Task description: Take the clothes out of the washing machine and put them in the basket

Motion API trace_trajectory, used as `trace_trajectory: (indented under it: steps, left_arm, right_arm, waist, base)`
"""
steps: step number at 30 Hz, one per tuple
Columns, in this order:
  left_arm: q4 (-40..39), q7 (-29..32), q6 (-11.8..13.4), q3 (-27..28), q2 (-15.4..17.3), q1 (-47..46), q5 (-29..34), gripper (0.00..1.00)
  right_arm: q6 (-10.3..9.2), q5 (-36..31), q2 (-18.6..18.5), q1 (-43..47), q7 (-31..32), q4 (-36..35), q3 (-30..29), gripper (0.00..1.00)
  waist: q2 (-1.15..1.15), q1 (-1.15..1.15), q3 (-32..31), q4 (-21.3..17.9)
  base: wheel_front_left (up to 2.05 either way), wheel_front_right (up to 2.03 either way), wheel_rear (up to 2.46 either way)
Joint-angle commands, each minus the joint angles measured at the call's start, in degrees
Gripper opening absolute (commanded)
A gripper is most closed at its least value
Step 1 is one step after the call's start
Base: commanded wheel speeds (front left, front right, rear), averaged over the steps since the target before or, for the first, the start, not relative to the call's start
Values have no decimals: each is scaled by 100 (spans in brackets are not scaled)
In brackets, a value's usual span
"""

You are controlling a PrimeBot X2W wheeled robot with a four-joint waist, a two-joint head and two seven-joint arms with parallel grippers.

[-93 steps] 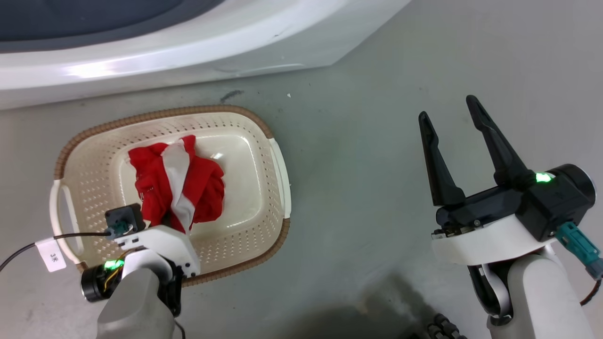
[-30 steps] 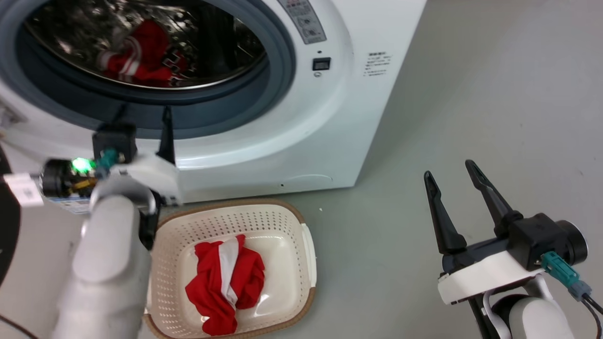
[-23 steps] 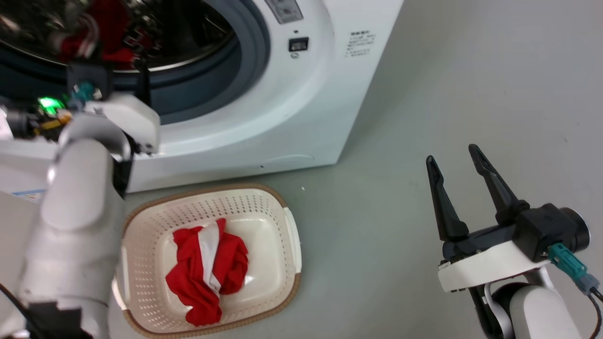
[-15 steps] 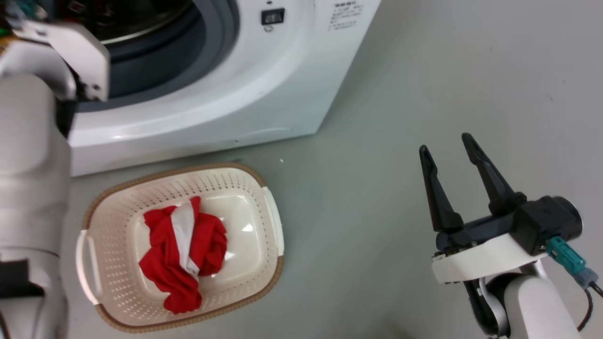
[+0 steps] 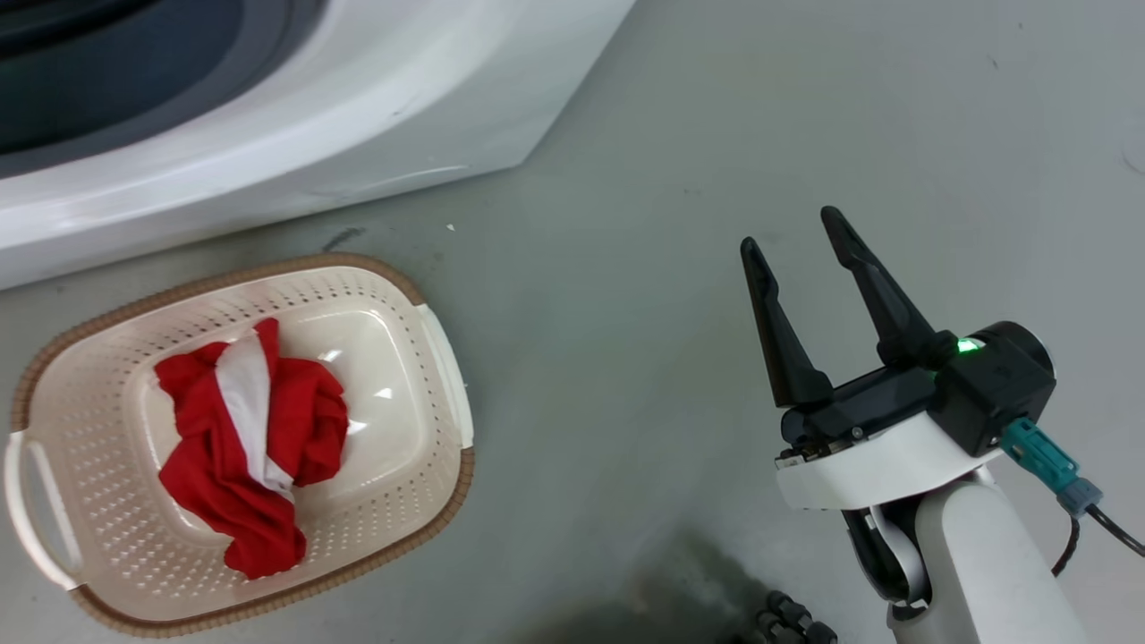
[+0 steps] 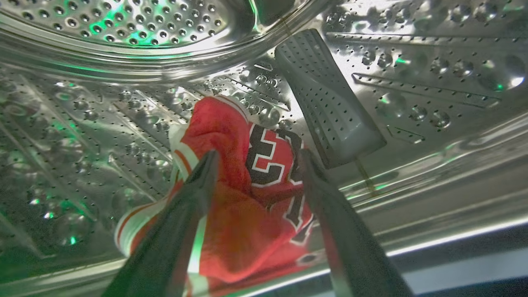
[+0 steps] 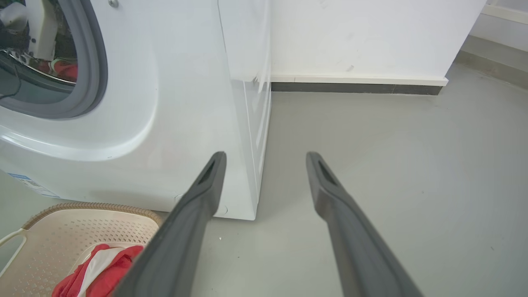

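Left gripper (image 6: 258, 165) reaches inside the steel drum (image 6: 82, 123) of the washing machine (image 5: 268, 152), its two dark fingers spread wide to either side of a crumpled red jersey (image 6: 243, 231) with black, white-edged lettering and white-striped trim. Nothing is clamped between them, and whether the fingers touch the cloth cannot be told. The jersey lies against the perforated drum wall, just beside a grey lifter (image 6: 330, 107) that rises on its right in the left wrist view, with the drum's bright front lip running below it. Outside, the right gripper (image 5: 792, 237) hangs with its fingers parted and empty over bare grey floor (image 5: 626, 224), well apart from both the machine and the basket (image 5: 224, 277), with open floor on every side. From the right wrist view, the machine's front right corner edge stands behind that gripper's left finger, and clear floor runs beyond to a white wall (image 7: 350, 33) with a dark skirting strip (image 7: 354, 88). The cream basket sits on the floor close before the machine's front, a narrow strip of floor between its brown rim and the white panel. A second red garment (image 5: 241, 438) with a white band lies bunched in the basket's middle, inside the rim, leaving the right end of the bottom bare.
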Motion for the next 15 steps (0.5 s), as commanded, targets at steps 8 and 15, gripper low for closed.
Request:
trace_trajectory:
  steps: [8, 15]
  left_arm:
    - [139, 715, -1, -736, 545, -818, -302, 100]
    - [55, 1563, -2, -1239, 974, -1197, -764, 100]
  right_arm:
    - [-4, 143, 16, -255, -147, 167, 230, 100]
    - [-4, 241, 17, -282, -231, 232, 345, 100]
  waist:
    - [0, -1, 511, -327]
    - [0, -1, 781, -475]
  base:
    - [0, 0, 0]
    - [0, 0, 0]
